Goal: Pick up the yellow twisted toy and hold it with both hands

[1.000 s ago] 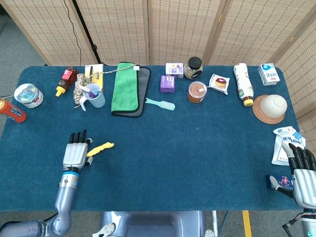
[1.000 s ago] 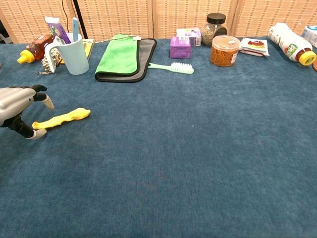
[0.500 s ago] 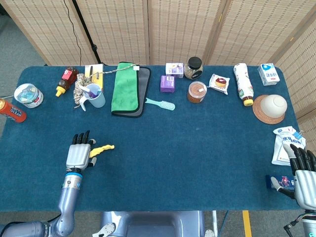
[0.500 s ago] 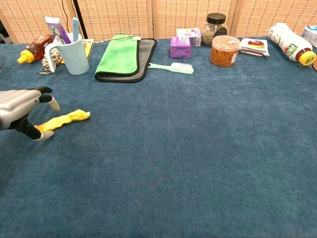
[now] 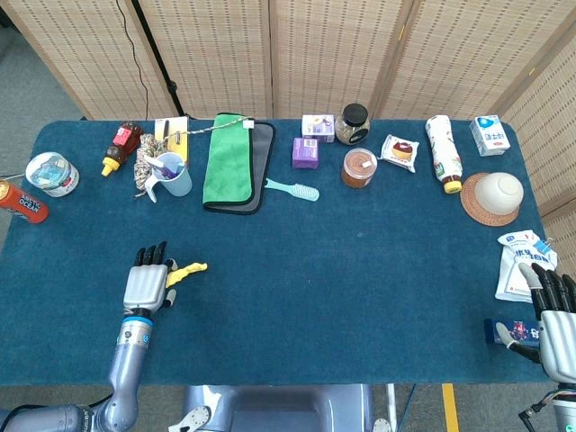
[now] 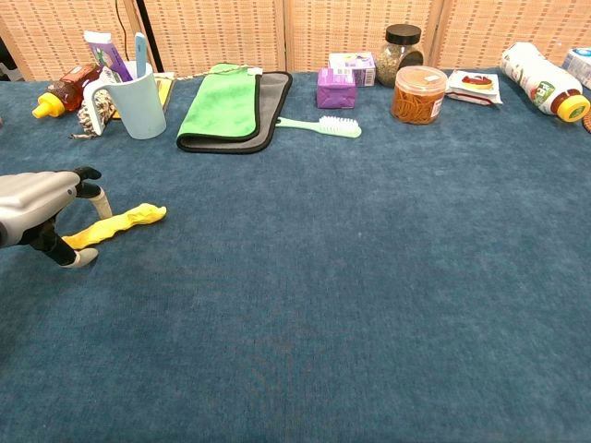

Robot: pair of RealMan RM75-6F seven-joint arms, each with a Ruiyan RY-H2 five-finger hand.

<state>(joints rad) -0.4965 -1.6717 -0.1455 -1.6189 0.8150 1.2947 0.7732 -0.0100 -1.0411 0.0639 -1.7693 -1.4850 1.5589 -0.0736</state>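
The yellow twisted toy (image 5: 187, 269) (image 6: 115, 225) lies on the blue table (image 5: 360, 261) at the front left. My left hand (image 5: 147, 283) (image 6: 42, 212) sits at the toy's left end with its fingers spread. In the chest view one fingertip (image 6: 95, 197) is behind the toy and the thumb tip (image 6: 78, 257) is in front of it, so the end lies between them without a visible grip. My right hand (image 5: 556, 322) is held up over the far front right corner, fingers extended and holding nothing. It does not appear in the chest view.
A light blue cup (image 5: 173, 174) (image 6: 140, 100), a green towel (image 5: 228, 160) (image 6: 220, 104) and a mint brush (image 5: 292, 190) (image 6: 323, 125) stand behind the toy. Jars, boxes and bottles line the back edge. A white pouch (image 5: 519, 264) and a dark blue packet (image 5: 500, 330) lie by my right hand.
My left hand has shifted right and closed in on the toy's left end, so its fingers now straddle it. The toy has barely moved. The right hand has barely moved.
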